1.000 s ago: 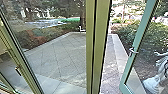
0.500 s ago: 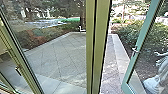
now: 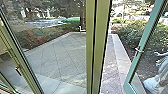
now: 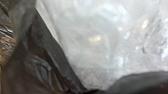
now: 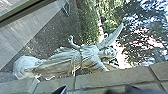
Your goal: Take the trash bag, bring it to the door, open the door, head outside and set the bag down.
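At 12 o'clock, post (image 3: 98,47): green, upright, full height, in the way straight ahead.
Door (image 3: 146,38): leaf at 1 to 2 o'clock, ajar; handle (image 3: 139,50) on its near-side stile.
Gap: about 1 o'clock, between post and door, paving (image 3: 110,67) visible through it with a pale edging strip (image 3: 120,57) alongside.
Glass (image 3: 65,57): 11 o'clock, blocks that side; more paving behind it.
Frame (image 3: 21,53): green, 10 o'clock, small dark handle on it.
Hedge (image 3: 132,31): 1 o'clock, outside, past the strip.
Statue (image 3: 157,80): 2 o'clock, pale, behind the door's pane; right wrist view has its wing and raised hand.
Bag (image 4: 47,60): at left wrist, black folds around pale crinkled plastic (image 4: 100,42); can't tell lining from contents.
Left gripper: can't tell if clenched or released.
Right gripper: same, can't tell.
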Available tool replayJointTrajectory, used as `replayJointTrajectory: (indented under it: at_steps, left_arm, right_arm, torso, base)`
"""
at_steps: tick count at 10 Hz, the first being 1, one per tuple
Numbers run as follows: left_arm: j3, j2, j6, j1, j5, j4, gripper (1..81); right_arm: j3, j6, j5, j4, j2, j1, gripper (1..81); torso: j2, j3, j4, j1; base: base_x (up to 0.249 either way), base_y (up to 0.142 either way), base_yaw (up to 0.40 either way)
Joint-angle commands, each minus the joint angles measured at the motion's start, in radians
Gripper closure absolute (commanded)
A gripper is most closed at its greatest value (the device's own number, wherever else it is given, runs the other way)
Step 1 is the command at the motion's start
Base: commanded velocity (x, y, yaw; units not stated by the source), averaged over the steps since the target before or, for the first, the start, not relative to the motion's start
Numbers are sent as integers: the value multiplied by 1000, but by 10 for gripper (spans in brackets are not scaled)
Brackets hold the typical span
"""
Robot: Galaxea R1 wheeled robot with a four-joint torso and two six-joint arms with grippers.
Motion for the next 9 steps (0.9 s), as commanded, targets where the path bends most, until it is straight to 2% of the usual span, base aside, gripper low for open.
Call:
replayJointTrajectory:
  at_steps: [1,2,3,4,5,6,7,8,9]
  left_arm:
    - [8,8,3,-15,81,2,811]
    - [8,8,1,-15,81,3,811]
    - [6,8,3,-15,81,3,811]
    - [5,6,3,-15,81,2,811]
    - [5,6,4,-15,81,2,811]
    - [5,5,4,-15,81,0,811]
    - [6,5,6,-15,81,0,811]
    - [6,6,6,-15,81,0,811]
    - [6,8,6,-15,81,2,811]
  right_arm:
    - [-55,3,-107,-12,-33,120,10]
    - [-59,3,-107,-12,-34,120,10]
    - [-63,3,-106,-14,-36,120,10]
    - [-66,3,-106,-18,-37,120,10]
    - [-72,3,-103,-23,-39,120,10]
    - [-76,3,-95,-24,-39,122,10]
    - [-79,3,-92,-23,-40,120,10]
    - [-79,3,-92,-12,-40,122,10]
    - [-73,0,-101,40,-34,111,10]
  torso:
    - [0,22,-50,0]
    - [0,3,-89,0]
    - [0,7,-106,0]
    - [0,8,-100,0]
    - [0,8,-60,0]
    - [0,8,-87,0]
    - [0,8,-101,0]
    - [0,8,-101,0]
    - [0,8,-101,0]
  base:
    - [0,0,0]
    - [0,0,0]
    - [0,0,0]
    - [0,0,0]
    - [0,0,0]
    - [0,0,0]
    - [0,0,0]
    - [0,0,0]
    - [0,0,0]
